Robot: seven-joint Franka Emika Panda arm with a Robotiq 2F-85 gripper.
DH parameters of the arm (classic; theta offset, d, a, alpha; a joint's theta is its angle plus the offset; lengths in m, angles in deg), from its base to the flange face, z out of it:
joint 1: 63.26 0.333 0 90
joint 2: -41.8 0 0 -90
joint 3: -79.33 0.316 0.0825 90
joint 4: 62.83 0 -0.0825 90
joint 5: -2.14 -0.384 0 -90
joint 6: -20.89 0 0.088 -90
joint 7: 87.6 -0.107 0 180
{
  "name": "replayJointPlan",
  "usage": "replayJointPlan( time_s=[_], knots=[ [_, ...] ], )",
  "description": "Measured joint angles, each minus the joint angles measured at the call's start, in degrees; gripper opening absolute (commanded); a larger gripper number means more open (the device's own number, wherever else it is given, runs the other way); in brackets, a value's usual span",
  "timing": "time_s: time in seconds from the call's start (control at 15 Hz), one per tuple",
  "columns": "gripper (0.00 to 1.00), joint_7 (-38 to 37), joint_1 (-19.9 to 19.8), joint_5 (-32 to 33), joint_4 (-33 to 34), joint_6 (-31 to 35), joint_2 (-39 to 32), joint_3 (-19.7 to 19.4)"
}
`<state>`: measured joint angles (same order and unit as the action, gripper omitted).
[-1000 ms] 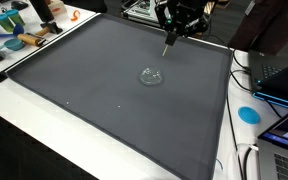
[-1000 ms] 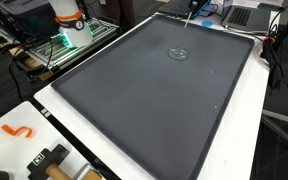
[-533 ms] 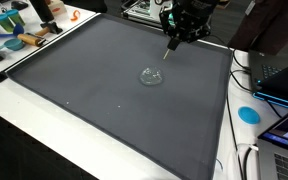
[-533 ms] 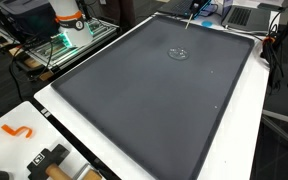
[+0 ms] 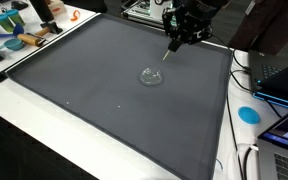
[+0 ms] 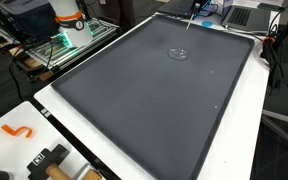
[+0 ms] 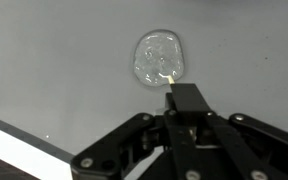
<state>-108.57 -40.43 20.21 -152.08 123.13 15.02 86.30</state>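
Note:
A small clear puddle of liquid or gel [image 5: 151, 76] lies on the dark grey mat [image 5: 104, 90], toward its far side; it also shows in the other exterior view [image 6: 178, 54]. My gripper [image 5: 176, 38] hangs above and just beyond the puddle, shut on a thin pale stick [image 5: 167, 49] that points down at the mat. In the wrist view the fingers [image 7: 187, 100] are closed together, and the stick's light tip [image 7: 170, 76] sits at the near edge of the clear puddle [image 7: 160, 55]. In an exterior view the gripper [image 6: 194, 12] is at the top edge, largely cut off.
A white table border surrounds the mat. A blue disc [image 5: 248, 114], laptops and cables lie at one side. Cups and tools [image 5: 24, 30] crowd a far corner. An orange hook [image 6: 17, 130] and a black tool [image 6: 49, 158] lie near one corner, and an equipment rack [image 6: 69, 35] stands alongside the table.
The gripper with the stick has shifted slightly sideways above the far side of the mat. The clear puddle has not moved.

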Motion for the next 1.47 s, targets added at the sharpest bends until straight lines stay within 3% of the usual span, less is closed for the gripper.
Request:
replayJointPlan(
  time_s=[0.6, 1.47],
  knots=[
    [0.03, -2.5, 4.4, 7.9, 4.4, -2.7, -5.6, -0.3],
    [0.03, -9.2, 8.1, 11.0, 8.4, -3.2, -11.4, -2.5]
  ],
)
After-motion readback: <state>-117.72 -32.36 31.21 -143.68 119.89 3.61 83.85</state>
